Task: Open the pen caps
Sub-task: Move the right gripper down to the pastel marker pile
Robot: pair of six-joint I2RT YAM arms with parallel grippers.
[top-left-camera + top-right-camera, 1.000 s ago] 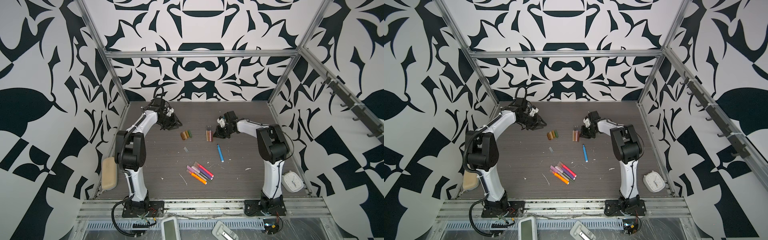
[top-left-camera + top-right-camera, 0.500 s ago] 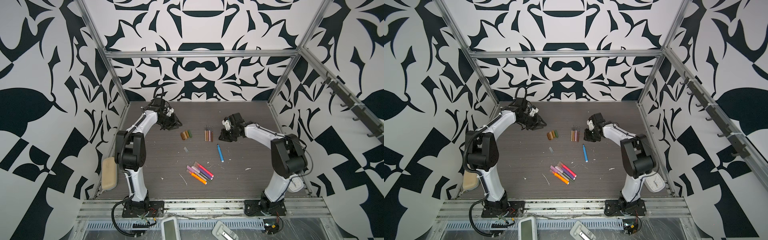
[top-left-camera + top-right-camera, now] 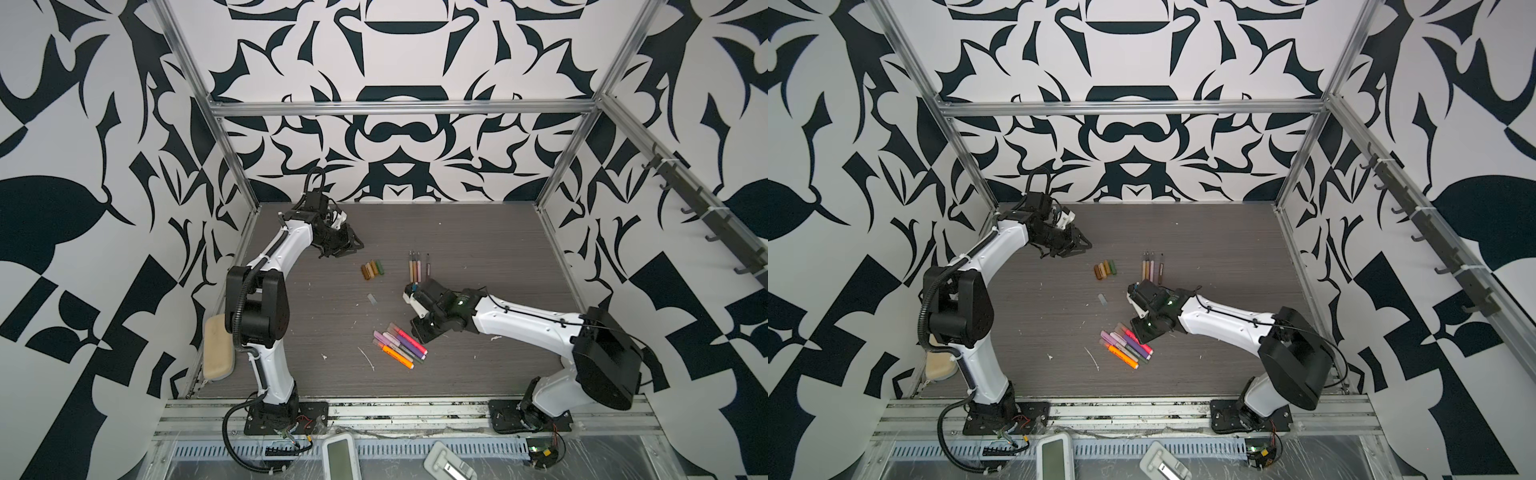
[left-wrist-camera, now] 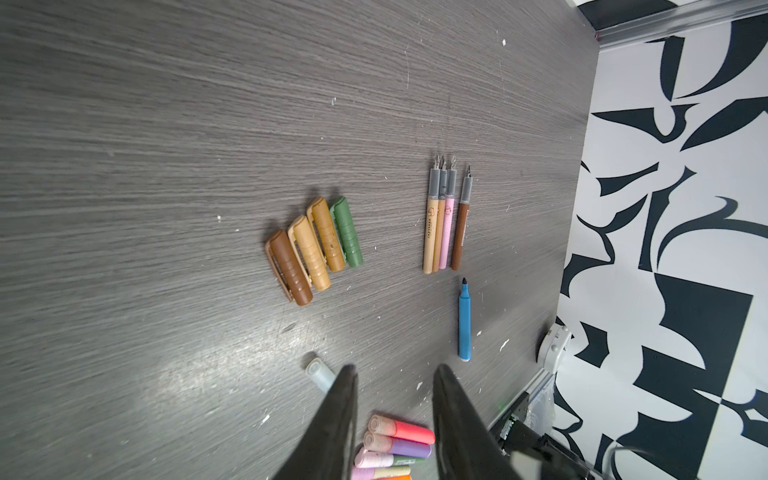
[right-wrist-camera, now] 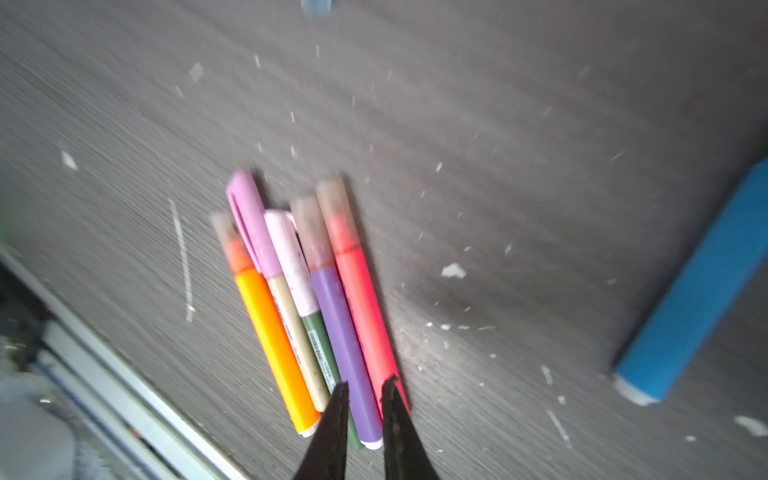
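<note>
The left arm (image 3: 291, 243) and the right arm (image 3: 523, 322) share glossy white link shells, bulky black joint housings and flat black base plates (image 3: 316, 412). A ribbed black conduit (image 3: 238, 309) runs up the left arm; a thin black wire (image 3: 540, 317) is tied along the right. The left pincer (image 4: 395, 374) and right pincer (image 5: 366, 382) have tapered matte-black fingers (image 4: 332, 424).

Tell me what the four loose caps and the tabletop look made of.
Caps: likely matte plastic, given molded ribs, clips and dull even colour. Tabletop: probably wood-grain laminate, grey streaks with a soft glare patch; real wood cannot be excluded.
</note>
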